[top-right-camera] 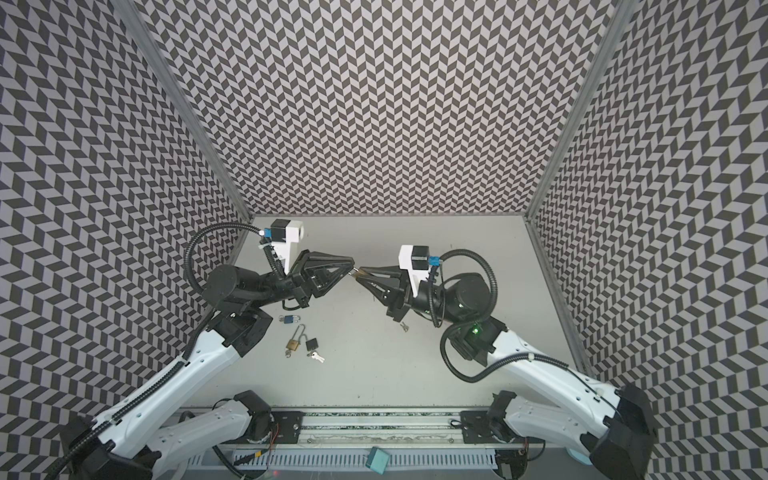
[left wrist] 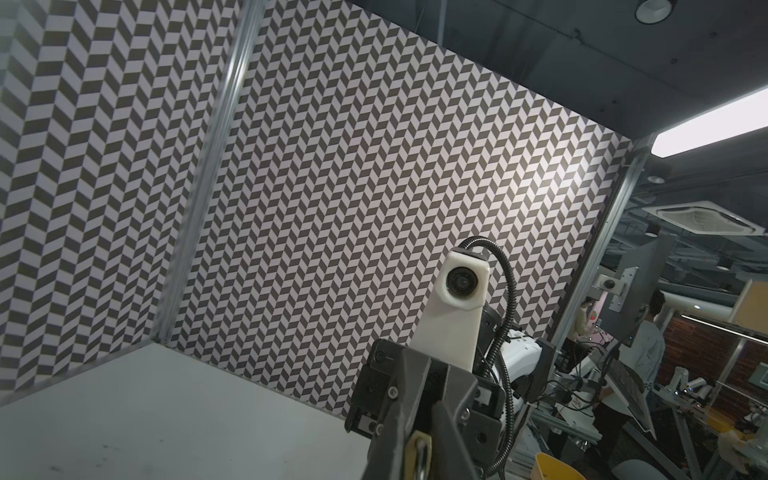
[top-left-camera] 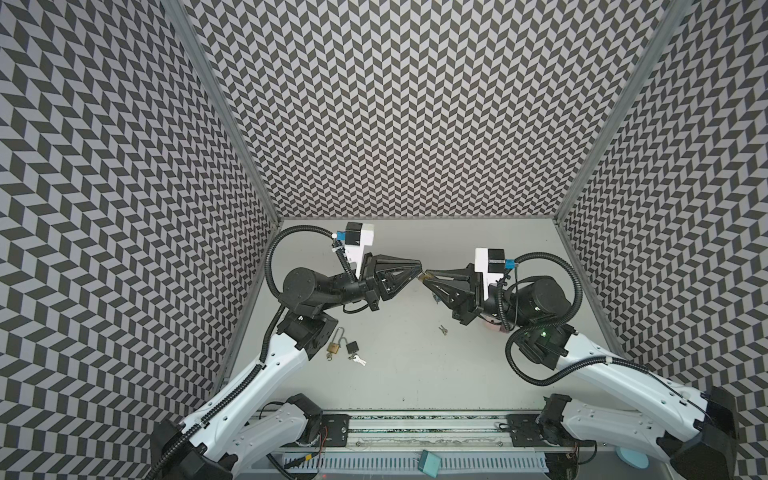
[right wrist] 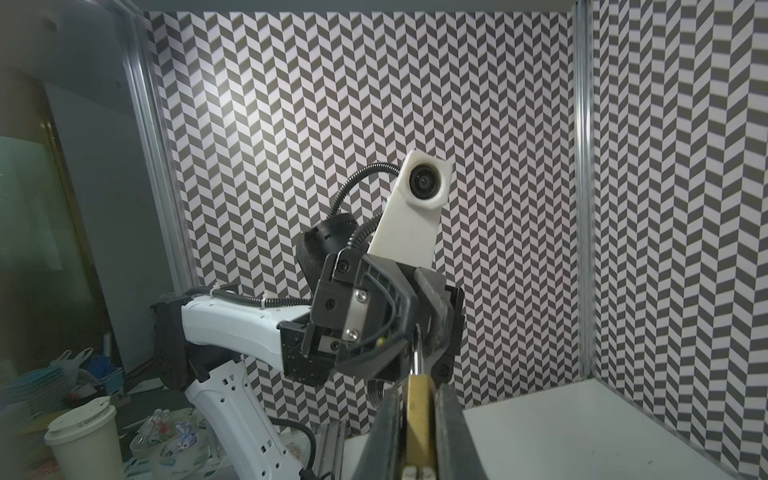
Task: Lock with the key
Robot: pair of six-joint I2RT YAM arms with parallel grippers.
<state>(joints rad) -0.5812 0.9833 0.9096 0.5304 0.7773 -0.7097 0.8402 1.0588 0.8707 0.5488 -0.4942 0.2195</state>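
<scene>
A small brass padlock [top-left-camera: 424, 275] [top-right-camera: 358, 272] hangs in mid-air over the middle of the table, between my two grippers. My right gripper [top-left-camera: 427, 277] [right wrist: 417, 401] is shut on its brass body [right wrist: 419, 409] [left wrist: 417, 446]. The silver shackle [right wrist: 415, 353] points at my left gripper [top-left-camera: 419, 266] [top-right-camera: 352, 262], whose jaws stand slightly apart around it. A small loose key [top-left-camera: 442, 330] [top-right-camera: 404, 326] lies on the table below the right gripper.
On the table by the left arm lie a long-shackle brass padlock [top-left-camera: 332, 347], a black padlock [top-left-camera: 352, 347] with silver keys [top-left-camera: 360, 360], and a blue padlock [top-right-camera: 291, 319]. Patterned walls enclose three sides. A teal box [top-left-camera: 430, 461] sits on the front rail.
</scene>
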